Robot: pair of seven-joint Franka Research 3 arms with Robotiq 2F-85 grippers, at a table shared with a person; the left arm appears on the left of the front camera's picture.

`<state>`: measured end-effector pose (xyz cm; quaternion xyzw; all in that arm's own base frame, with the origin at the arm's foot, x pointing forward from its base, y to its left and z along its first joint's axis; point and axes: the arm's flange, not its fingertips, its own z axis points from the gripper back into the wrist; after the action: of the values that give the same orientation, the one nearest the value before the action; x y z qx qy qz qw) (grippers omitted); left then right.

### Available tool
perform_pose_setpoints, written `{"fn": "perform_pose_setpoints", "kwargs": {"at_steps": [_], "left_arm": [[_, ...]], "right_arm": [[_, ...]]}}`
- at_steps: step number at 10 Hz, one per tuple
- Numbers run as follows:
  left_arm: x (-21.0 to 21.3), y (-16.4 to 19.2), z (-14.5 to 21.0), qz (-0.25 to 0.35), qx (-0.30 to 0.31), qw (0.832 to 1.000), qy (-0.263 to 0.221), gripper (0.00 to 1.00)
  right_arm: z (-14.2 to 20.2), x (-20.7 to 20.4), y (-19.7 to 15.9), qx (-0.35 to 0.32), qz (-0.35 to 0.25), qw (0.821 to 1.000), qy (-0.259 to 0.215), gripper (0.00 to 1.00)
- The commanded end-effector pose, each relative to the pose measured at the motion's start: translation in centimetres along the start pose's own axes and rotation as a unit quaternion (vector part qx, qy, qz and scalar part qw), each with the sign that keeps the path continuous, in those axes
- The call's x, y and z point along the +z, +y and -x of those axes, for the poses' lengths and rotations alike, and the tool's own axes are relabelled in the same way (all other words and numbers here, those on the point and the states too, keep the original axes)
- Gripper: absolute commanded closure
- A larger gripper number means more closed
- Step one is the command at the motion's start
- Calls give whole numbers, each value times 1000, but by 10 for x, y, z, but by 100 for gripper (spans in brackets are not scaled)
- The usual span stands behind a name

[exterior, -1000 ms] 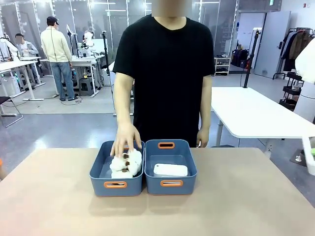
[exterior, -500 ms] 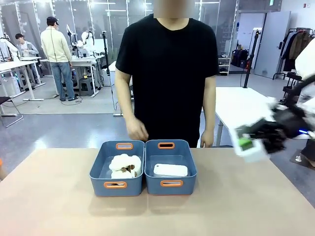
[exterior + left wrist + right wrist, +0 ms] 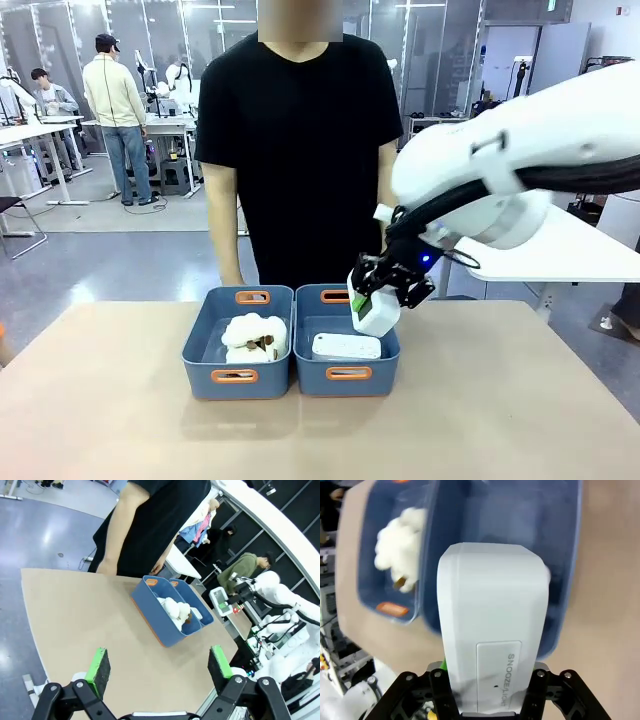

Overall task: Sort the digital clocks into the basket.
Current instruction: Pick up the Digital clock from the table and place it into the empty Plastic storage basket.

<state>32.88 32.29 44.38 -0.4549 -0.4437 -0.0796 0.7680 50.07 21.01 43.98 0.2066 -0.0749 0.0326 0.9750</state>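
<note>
Now the right arm reaches in over the table [image 3: 120,400], and the right gripper [image 3: 378,298], clamped on a digital clock [image 3: 376,312], hangs directly above the right basket [image 3: 347,376]. The clock's long axis runs along the fingers, pointing down into the bin, so the coming move looks like a short descent and release. That basket already holds the other clock [image 3: 346,346], lying flat. The left basket [image 3: 236,378] holds white plush toys [image 3: 252,338]. The left gripper [image 3: 159,666] stands wide and empty, well apart from both bins.

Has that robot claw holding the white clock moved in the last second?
Yes. The right gripper, shut on a digital clock, has swung in from the table's right side and now hangs over the right basket.
</note>
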Motion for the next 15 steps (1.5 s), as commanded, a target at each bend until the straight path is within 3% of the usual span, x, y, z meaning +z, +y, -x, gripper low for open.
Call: {"fn": "perform_pose_setpoints", "kwargs": {"at_steps": [1, 3, 4, 5, 7, 10, 11, 15], "left_arm": [[2, -4, 2, 5, -1, 1000, 7, 0], [2, -4, 2, 5, -1, 1000, 7, 0], [2, -4, 2, 5, -1, 1000, 7, 0], [2, -4, 2, 5, -1, 1000, 7, 0], [2, -4, 2, 5, -1, 1000, 7, 0], [2, -4, 2, 5, -1, 1000, 7, 0], [2, -4, 2, 5, -1, 1000, 7, 0], [2, -4, 2, 5, -1, 1000, 7, 0]], "right_arm": [[-36, -20, 12, -40, 27, 999, 14, 100], [-54, -48, 23, -46, 46, 998, -9, 100], [-58, -58, 28, -54, 48, 997, 10, 100], [-52, -62, 29, -54, 48, 997, 20, 25], [-55, -57, 21, -59, 49, 997, 16, 0], [-42, -36, 1, -60, 38, 997, 13, 4], [-55, -54, 15, -52, 38, 998, 14, 4], [-55, -54, 15, -52, 38, 998, 14, 4]]}}
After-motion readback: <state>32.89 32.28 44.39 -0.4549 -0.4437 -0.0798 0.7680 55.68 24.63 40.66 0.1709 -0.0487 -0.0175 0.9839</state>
